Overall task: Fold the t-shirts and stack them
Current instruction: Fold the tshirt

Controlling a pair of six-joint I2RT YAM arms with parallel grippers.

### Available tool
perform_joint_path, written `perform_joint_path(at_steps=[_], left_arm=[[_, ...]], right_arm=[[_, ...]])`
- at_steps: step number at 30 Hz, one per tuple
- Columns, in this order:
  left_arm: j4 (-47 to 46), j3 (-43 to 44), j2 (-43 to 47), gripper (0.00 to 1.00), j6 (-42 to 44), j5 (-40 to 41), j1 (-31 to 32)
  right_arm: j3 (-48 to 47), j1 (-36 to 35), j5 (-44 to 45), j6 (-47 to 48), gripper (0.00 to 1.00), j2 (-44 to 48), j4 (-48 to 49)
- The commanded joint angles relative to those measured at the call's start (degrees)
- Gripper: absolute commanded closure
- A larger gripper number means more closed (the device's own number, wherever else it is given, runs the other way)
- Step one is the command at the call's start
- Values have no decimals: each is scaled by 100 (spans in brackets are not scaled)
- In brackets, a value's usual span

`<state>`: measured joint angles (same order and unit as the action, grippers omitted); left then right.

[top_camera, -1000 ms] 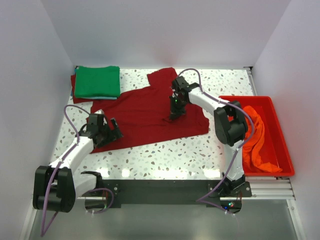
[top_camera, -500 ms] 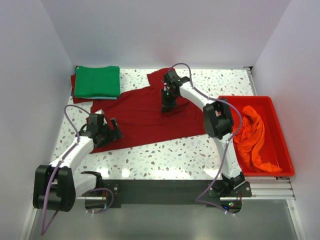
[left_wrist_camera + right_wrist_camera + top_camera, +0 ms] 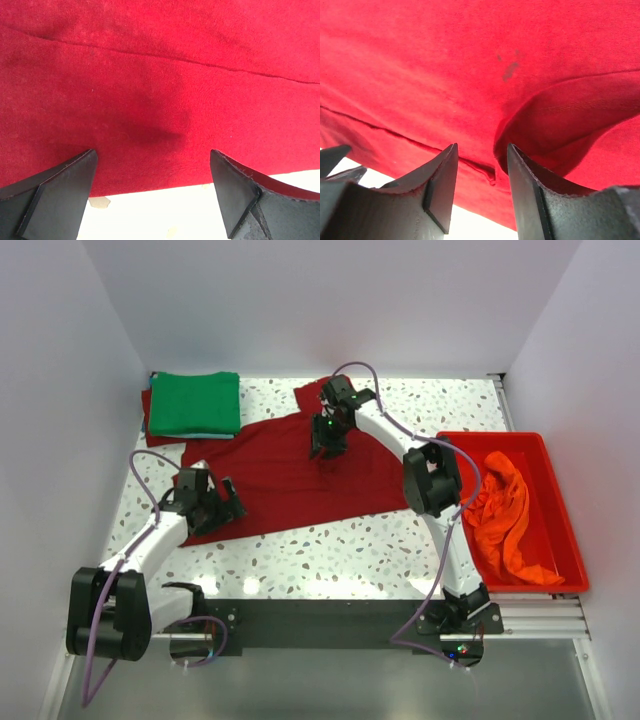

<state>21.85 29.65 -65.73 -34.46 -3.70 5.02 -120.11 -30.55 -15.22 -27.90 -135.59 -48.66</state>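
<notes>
A dark red t-shirt (image 3: pixel 280 475) lies spread over the middle of the table. My left gripper (image 3: pixel 218 502) is open at its near left hem. In the left wrist view the gripper (image 3: pixel 152 172) has wide-apart jaws straddling the hem (image 3: pixel 150 185) above bare table. My right gripper (image 3: pixel 324 446) is low over the upper middle of the shirt. In the right wrist view it (image 3: pixel 482 157) is open, with a raised fold of the red cloth (image 3: pixel 545 130) just beyond its tips. A folded green t-shirt (image 3: pixel 195 403) lies at the back left. An orange t-shirt (image 3: pixel 500 515) lies crumpled in the tub.
A rigid red plastic tub (image 3: pixel 560 530) stands at the right edge of the table. The green shirt rests on another dark red cloth (image 3: pixel 160 435) by the left wall. White walls close in the left, back and right sides.
My right gripper has moved back and to the left across the red shirt, from its right middle to its upper middle. My left arm has not moved.
</notes>
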Motion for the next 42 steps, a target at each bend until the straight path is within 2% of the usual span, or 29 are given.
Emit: perform_joint_path(at_steps=[1,10,17,23,26,29,30,35,42], left_arm=[[-216,-47,-27,0,44,-43,17],[-251,-73,-27,0,44,-60,17],[-260,-65,-27,0,53,-60,17],[-251,-56,113,0,71,-8,17],[-277,-47,323,0,106,10,17],[-304,-3,456,0,158,28,17],[-286,58,456,0,193,45,17],[-435,225,308,0,203,10,69],[-919,401,-211,0,-43,-139,315]], right_arm=[[-223,-74,-279,-119,52,146,129],[-21,-66,-1132,-654,48,410,999],[-109,-66,-904,-585,47,542,1035],[-30,-48,-456,-269,46,990,675],[461,31,-8,3,44,1473,482],[1392,189,229,162,44,2079,498],[1942,346,248,214,44,2246,542],[3527,1066,213,329,44,3011,981],[4083,1481,283,549,44,2802,1175]])
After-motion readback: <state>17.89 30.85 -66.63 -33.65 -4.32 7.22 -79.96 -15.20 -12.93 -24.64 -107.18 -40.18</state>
